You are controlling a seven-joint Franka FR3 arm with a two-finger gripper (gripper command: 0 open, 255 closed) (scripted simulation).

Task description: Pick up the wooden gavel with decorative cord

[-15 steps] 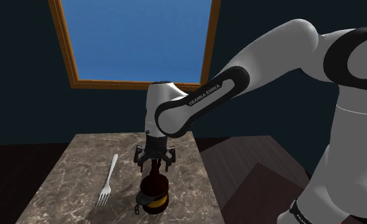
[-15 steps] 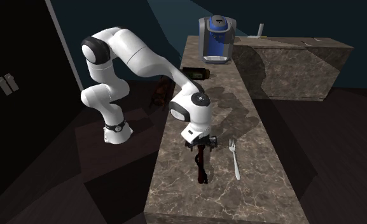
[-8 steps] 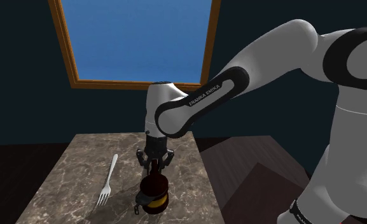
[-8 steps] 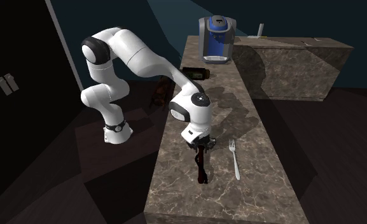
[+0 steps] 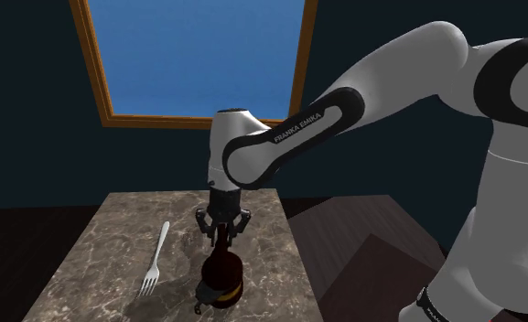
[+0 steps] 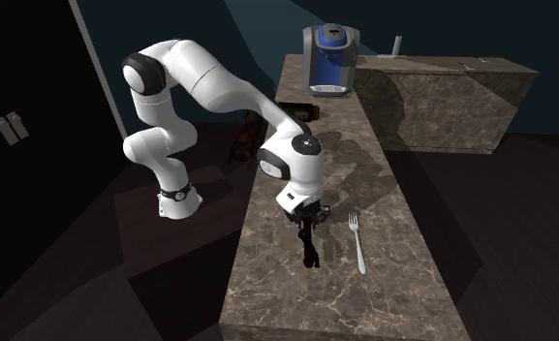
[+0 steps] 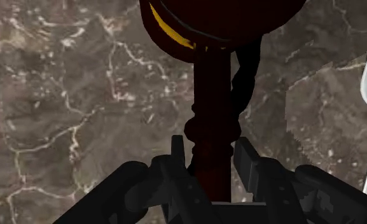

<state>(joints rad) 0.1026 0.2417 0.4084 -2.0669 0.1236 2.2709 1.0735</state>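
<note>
Marble counter (image 5: pixel 88 240) w/ fork (image 5: pixel 158 252) nearby; tool (image 7: pixel 210 149) clamped on dark gavel (image 7: pixel 212 83) handle.

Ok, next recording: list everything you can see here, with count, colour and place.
gavel: one, dark brown with a yellow band and a dark cord, handle-up over the counter
fork: one, white, lying on the counter, apart from the gavel
counter: one, brown marbled, under both
coffee machine: one, blue and grey, at the counter's far end in the second exterior view
window: one, blue pane in a brown frame, on the wall behind the counter
wall plates: two, grey, on the dark wall at the second exterior view's left
arm: one, white with dark joints
gripper: one, black, shut on the gavel's handle
</note>
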